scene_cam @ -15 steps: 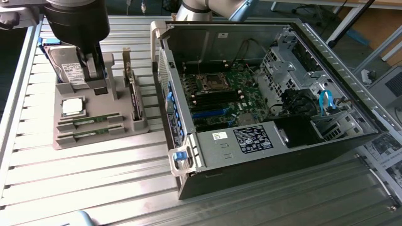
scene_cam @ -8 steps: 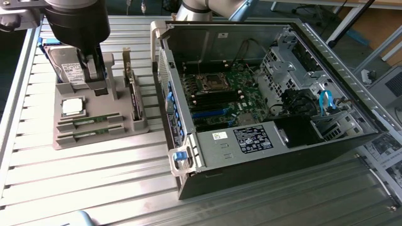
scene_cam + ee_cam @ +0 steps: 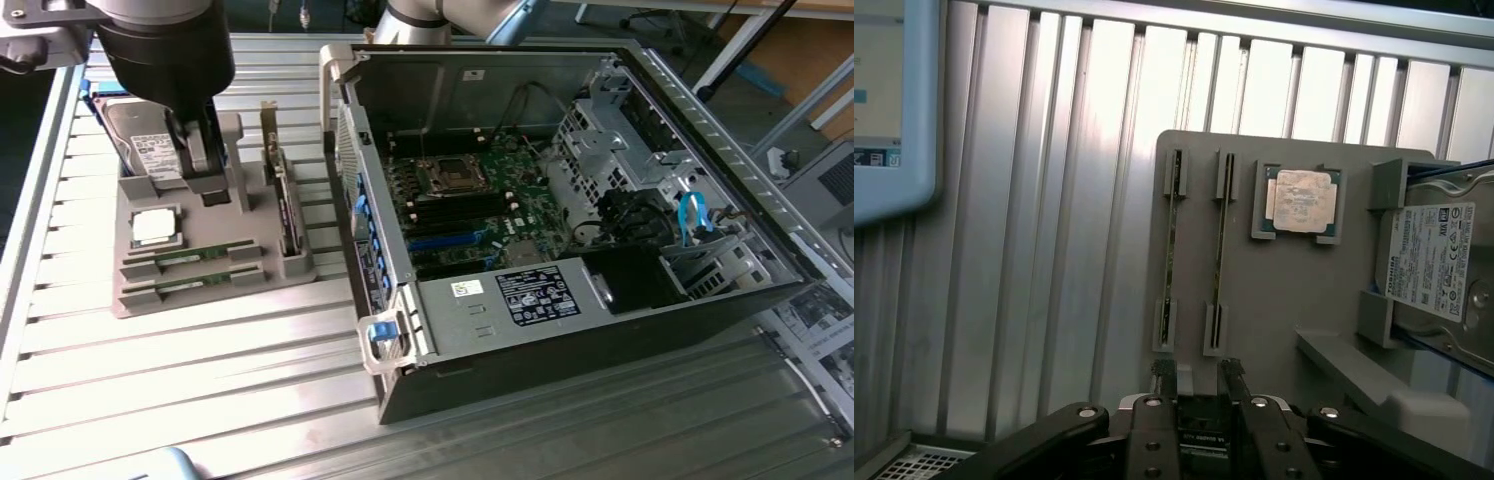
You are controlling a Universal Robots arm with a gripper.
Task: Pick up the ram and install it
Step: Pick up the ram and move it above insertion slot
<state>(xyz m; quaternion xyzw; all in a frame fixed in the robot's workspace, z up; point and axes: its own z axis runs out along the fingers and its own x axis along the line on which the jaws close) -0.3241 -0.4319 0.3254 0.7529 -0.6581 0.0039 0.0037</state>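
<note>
Ram (image 3: pixel 1221 250) and twin (image 3: pixel 1170 250) sit slotted in tray (image 3: pixel 1279 295) beside processor (image 3: pixel 1300 200).

The tabletop (image 3: pixel 200 380) was ribbed silver metal, its slats catching bright glare. Past its edge at the exterior view's right lay newspaper (image 3: pixel 817 325). Farther back on that side stood a wooden panel (image 3: pixel 801 45), crossed by a slanting black pole (image 3: pixel 738 45). A pale-framed screen (image 3: pixel 889 100) stood over the slats.

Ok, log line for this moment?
gripper: open, empty | above parts tray | ram stick and twin: both in tray slots, untouched
</note>
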